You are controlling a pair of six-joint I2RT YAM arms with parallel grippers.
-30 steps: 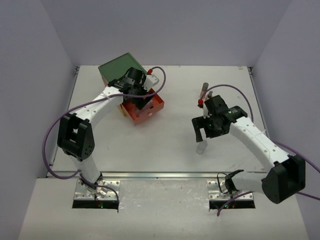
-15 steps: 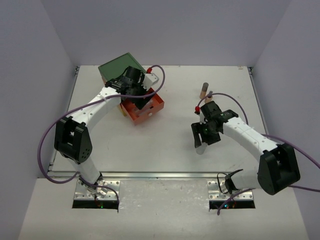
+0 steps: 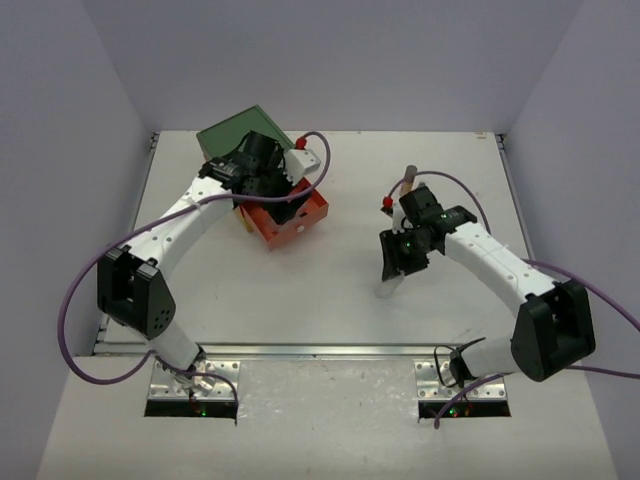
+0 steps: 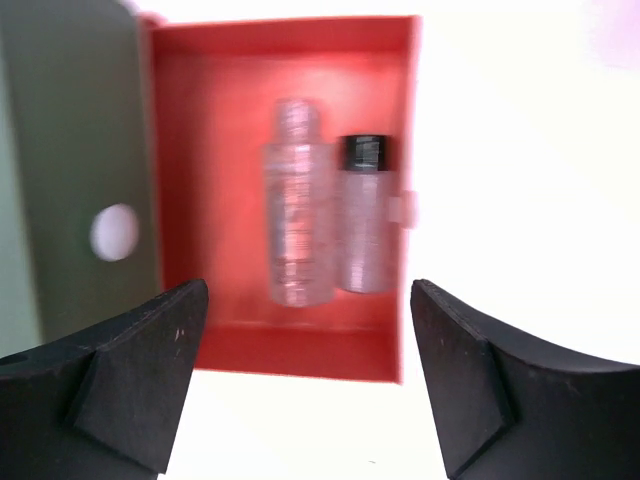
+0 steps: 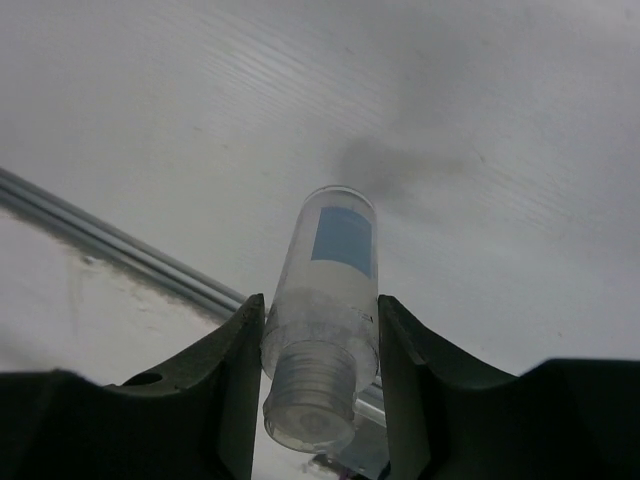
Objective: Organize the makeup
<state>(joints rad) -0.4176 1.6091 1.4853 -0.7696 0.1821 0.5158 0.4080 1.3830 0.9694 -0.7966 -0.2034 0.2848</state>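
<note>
Top external view, with both wrist views: right end effector point(image 5: 320, 335) pinching the blue-labelled clear bottle point(image 5: 338, 250); left end effector point(image 4: 305, 300) spread over the orange drawer point(image 4: 215, 150).

We note both right fingers pressed against the bottle's shoulder just above its threaded neck, base pointing toward the surface point(image 3: 330, 290); whether it is lifted we cannot tell. The bottle sits mid-surface, right of centre. Between the left fingers there is nothing. Below them, inside the drawer, a clear-capped bottle point(image 4: 297, 210) and a black-capped bottle point(image 4: 363, 220) lie side by side, touching. The drawer is pulled out from the green chest point(image 3: 235, 135). A tan tube point(image 3: 407, 180) stands upright behind the right arm.
</note>
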